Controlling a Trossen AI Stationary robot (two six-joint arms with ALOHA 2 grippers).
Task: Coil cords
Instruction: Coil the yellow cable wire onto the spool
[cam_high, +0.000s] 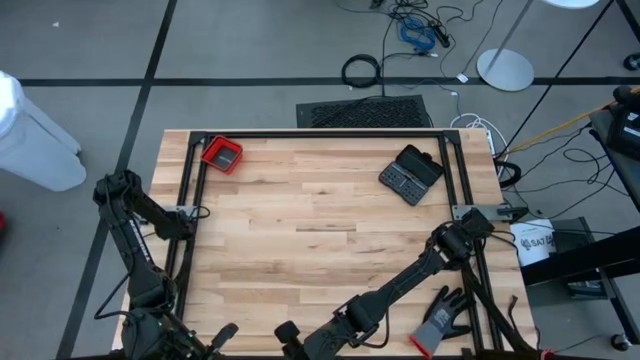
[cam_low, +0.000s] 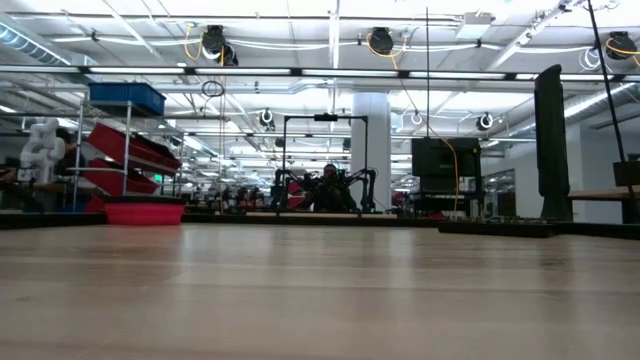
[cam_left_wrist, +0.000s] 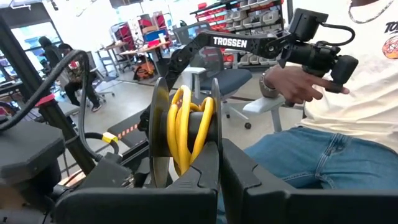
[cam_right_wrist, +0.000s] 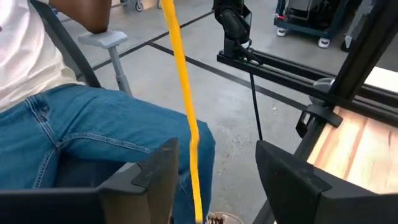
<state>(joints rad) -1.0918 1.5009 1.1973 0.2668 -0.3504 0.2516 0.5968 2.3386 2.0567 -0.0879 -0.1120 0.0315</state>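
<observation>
– While you have both wrist feeds up, where is the yellow cord relative to each hand?

– On my left wrist feed it sits as a bunch of loops standing upright, on a black spool just beyond the two fingers of the left hand. On my right wrist feed a single straight run of it crosses the gap of the right hand, nearer one finger than the other.

– How far open is each hand?

– I read the left hand as closed at the rim of the spool, its fingers not pressing the loops. My right hand is part open. The strand passes through without being pinched, and I cannot tell whether it brushes the nearer finger.

– And the black cord?

– I see something dark among the yellow loops, but I cannot tell if it is that cord.

– Where are the hands over the bench?

– From my overhead feed both are at the near edge, close together, with the right arm reaching diagonally across to that edge. Both wrist feeds look out past it at a seated person in blue jeans.

– Anything else on the bench?

– I see a red tray at the far left corner and a black case towards the far right. A grey-black glove lies near the right arm.
</observation>
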